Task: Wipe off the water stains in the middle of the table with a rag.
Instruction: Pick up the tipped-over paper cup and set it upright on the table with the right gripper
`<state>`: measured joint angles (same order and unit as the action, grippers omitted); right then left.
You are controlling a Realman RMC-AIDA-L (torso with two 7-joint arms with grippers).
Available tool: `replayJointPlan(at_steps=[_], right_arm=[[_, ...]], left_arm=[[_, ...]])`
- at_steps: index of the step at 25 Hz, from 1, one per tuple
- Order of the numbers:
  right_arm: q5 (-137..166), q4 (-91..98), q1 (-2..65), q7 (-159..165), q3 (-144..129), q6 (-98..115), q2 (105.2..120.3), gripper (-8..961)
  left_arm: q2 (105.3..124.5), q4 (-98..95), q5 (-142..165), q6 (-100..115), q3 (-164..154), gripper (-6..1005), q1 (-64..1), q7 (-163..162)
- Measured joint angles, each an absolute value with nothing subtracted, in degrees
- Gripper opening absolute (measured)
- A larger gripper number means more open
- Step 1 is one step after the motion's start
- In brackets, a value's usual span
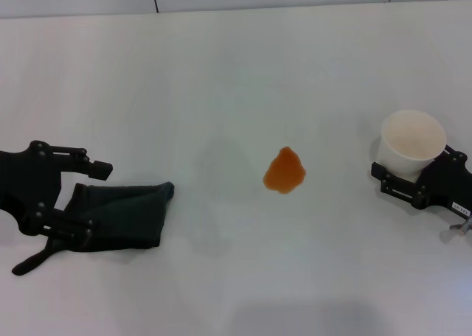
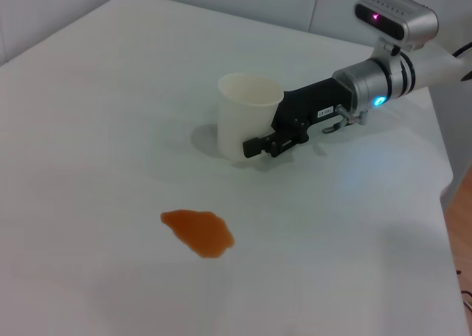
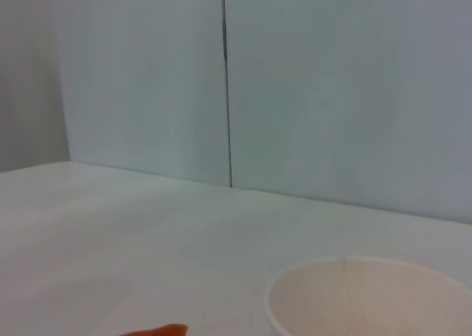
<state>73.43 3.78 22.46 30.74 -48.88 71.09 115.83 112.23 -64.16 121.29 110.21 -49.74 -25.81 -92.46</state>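
Rag (image 1: 122,217), dark green-black, lies crumpled on the near left of the white table (image 1: 221,85), its thin strap tail trailing toward the front edge. Left gripper (image 1: 82,203) hovers above the rag's left part: jaws spread, no cloth between them. Orange water stains (image 1: 285,171), one small teardrop blotch, sit mid-table, well apart from the rag with only bare table between. White paper cup (image 1: 410,143) stands upright at far right, well clear of the blotch. Right gripper (image 1: 402,180) sits there with the cup base between its jaws; whether they press the cup, cannot tell. Left wrist view: blotch (image 2: 199,231) in front, cup (image 2: 247,115) and right gripper (image 2: 258,146) behind it.
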Motion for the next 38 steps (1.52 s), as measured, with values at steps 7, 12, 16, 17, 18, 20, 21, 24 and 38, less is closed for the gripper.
replayJointPlan(at_steps=[7, 12, 16, 17, 18, 20, 21, 24, 38], right_arm=[[73.3, 3.8, 22.6, 30.9, -49.0, 71.2, 115.83, 868], [73.2, 3.8, 22.7, 30.9, -49.0, 71.4, 115.83, 868], [73.4, 3.8, 22.9, 31.0, -48.9, 71.3, 115.87, 867], [73.5, 3.8, 22.9, 31.1, -48.9, 71.2, 115.88, 867], [73.5, 3.8, 22.9, 31.4, -48.9, 71.2, 115.90, 867], [73.7, 3.8, 23.0, 32.0, -49.0, 71.2, 115.89, 867], [73.7, 3.8, 23.0, 32.2, -49.1, 71.2, 115.88, 867], [73.9, 3.8, 23.0, 32.5, -49.6, 71.3, 115.83, 867], [73.9, 3.8, 23.3, 33.3, -51.2, 72.4, 115.83, 866]], left_arm=[[112.23, -64.2, 121.4, 110.2, -49.7, 783, -25.8, -92.5], [112.23, -64.2, 121.5, 110.2, -49.7, 781, -25.8, -92.5], [112.18, -64.2, 121.5, 110.2, -49.8, 779, -25.8, -92.4], [112.13, -64.2, 121.5, 110.2, -49.9, 779, -25.8, -92.3], [112.09, -64.2, 121.6, 110.2, -50.0, 778, -25.8, -92.2], [112.01, -64.2, 121.6, 110.2, -50.1, 777, -25.8, -92.2], [111.99, -64.2, 121.6, 110.2, -50.1, 777, -25.8, -92.2], [111.97, -64.2, 121.6, 110.2, -50.1, 776, -25.8, -92.2], [111.88, -64.2, 121.6, 110.2, -50.1, 770, -25.7, -92.2]])
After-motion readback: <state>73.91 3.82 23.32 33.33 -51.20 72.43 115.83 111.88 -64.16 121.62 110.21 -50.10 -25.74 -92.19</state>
